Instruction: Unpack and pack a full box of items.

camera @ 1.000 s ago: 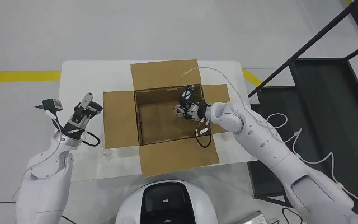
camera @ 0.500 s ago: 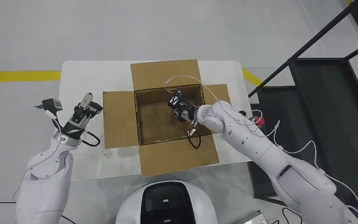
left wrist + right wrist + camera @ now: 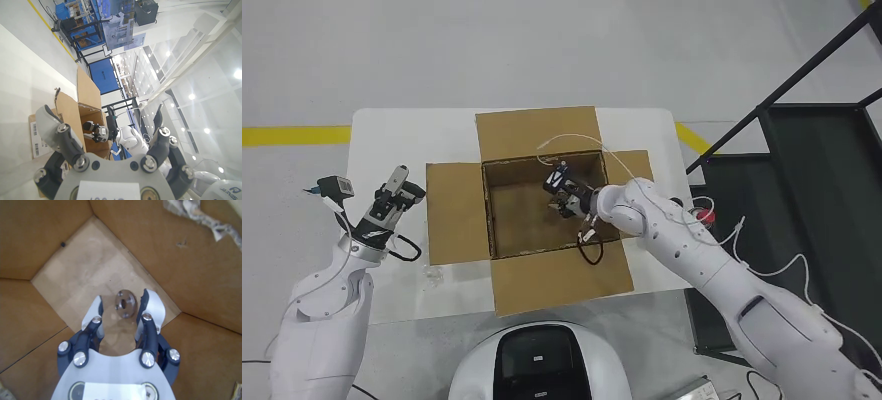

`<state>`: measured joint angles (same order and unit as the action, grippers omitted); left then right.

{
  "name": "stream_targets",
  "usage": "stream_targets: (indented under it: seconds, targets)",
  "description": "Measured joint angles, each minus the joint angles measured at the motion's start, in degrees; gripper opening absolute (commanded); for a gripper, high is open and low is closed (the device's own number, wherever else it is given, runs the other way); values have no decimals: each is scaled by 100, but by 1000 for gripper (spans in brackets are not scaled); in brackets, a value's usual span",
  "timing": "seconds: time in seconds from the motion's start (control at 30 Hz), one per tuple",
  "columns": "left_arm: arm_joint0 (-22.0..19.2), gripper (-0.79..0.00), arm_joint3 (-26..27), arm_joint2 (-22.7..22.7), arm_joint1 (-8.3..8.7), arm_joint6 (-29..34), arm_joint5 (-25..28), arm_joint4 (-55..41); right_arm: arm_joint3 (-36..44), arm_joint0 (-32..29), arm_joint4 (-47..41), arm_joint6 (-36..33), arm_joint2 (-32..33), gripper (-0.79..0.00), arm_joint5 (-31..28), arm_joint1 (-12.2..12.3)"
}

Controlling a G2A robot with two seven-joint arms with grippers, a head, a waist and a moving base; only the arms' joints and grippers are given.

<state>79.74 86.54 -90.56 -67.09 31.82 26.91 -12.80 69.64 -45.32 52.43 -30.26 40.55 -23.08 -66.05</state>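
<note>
A: Box status?
B: Open cardboard box (image 3: 542, 200) on the white table (image 3: 412, 140), all four flaps folded outward.
A: Right arm?
B: Right gripper (image 3: 122, 300) is down inside the box, near the middle, fingers spread apart and gripping nothing.
A: Any item in there?
B: One round metal flange (image 3: 125, 306) with a centre bore and small bolt holes, tilted, just let go and falling to the box floor. From the wrist it lines up with the gap between the fingers, lower down. Contact with it: none.
A: Left arm?
B: Left gripper (image 3: 407, 185) is outside the box, out past the side flap farthest from the right arm, fingers wide apart, empty
</note>
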Motion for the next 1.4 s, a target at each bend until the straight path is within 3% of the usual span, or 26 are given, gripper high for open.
stream_targets:
  seconds: [0.2, 0.43, 0.6, 0.73, 0.87, 1.03, 1.4]
  targets:
    - [0, 0, 0, 0, 0, 0, 0, 0, 1181, -864, -492, -274, 999, 0, -758, 429]
    - [0, 0, 0, 0, 0, 0, 0, 0, 2968, -2589, -1581, -210, 2941, 0, -2204, 1008]
    - [0, 0, 0, 0, 0, 0, 0, 0, 3644, -3703, -1437, 631, 4324, 0, -2773, 1190]
    - [0, 0, 0, 0, 0, 0, 0, 0, 3388, -4449, -987, 1992, 5177, 0, -2992, 1177]
    - [0, 0, 0, 0, 0, 0, 0, 0, 2970, -4865, -361, 3378, 5508, 0, -2913, 1099]
    - [0, 0, 0, 0, 0, 0, 0, 0, 2602, -5201, 842, 4767, 5394, 0, -2355, 999]
    - [0, 0, 0, 0, 0, 0, 0, 0, 2508, -5186, 1159, 4934, 5270, 0, -2353, 987]
